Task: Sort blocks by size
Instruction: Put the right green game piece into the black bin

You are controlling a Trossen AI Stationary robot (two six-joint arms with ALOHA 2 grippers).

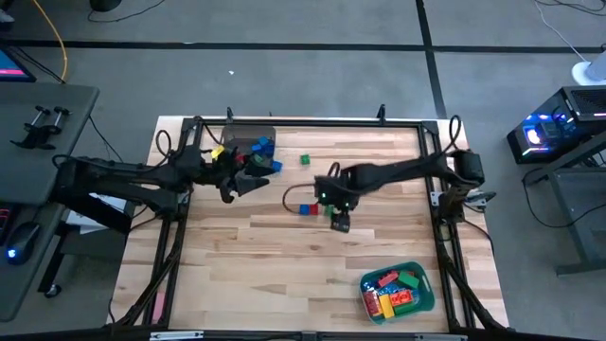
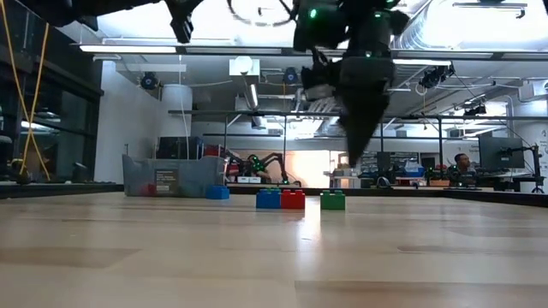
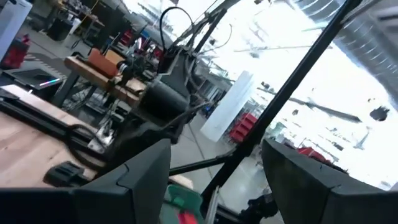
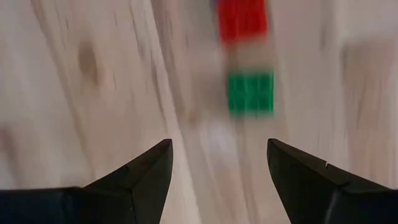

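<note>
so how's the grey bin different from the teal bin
The grey bin sits at the table's far edge by the left gripper; the teal bin sits near the front right corner, away from both arms. The grey bin shows only a few blocks; the teal one is heaped. Both hold studded bricks.

right end effector [image 1: 340,224] hovers beside red and blue blocks [image 1: 308,209].

Blue [image 2: 268,199], red [image 2: 293,199], green blocks [image 2: 332,200] in row mid-table

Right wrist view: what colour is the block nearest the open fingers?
Green block, red block beyond it; clearest in right wrist view.
</note>
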